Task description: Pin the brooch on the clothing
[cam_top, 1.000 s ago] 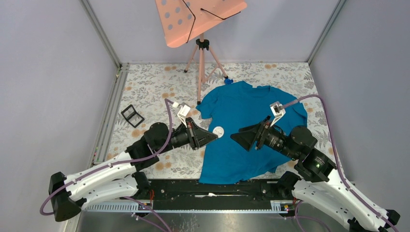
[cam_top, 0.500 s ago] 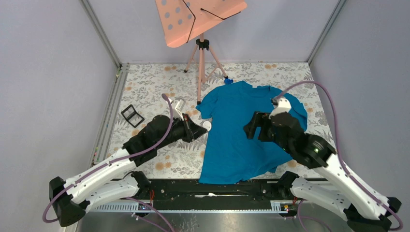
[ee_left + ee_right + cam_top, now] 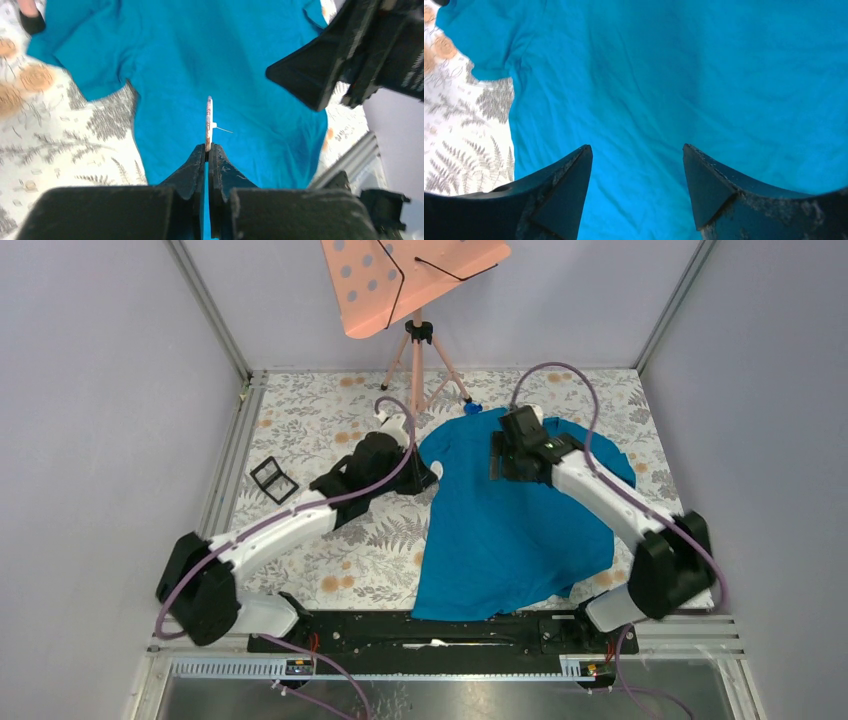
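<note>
The teal-blue T-shirt (image 3: 520, 530) lies flat on the floral table; it fills the left wrist view (image 3: 250, 55) and the right wrist view (image 3: 649, 75). My left gripper (image 3: 430, 478) is at the shirt's left sleeve. In its wrist view it (image 3: 207, 147) is shut on the brooch (image 3: 208, 120), held edge-on above the fabric, with the thin pin sticking out to the right. The brooch shows in the top view as a small white disc. My right gripper (image 3: 498, 455) hovers over the upper chest, open and empty (image 3: 637, 150); it also shows in the left wrist view (image 3: 320, 75).
A pink music stand (image 3: 415, 275) on a tripod (image 3: 415, 380) stands at the back, one foot (image 3: 31, 21) near the sleeve. A black square frame (image 3: 273, 479) lies at the left. A small blue lump (image 3: 472, 408) sits by the collar.
The brooch was already in my left gripper a second ago; the gripper carried it down toward the left sleeve. My right gripper swung from mid-shirt up toward the collar.
</note>
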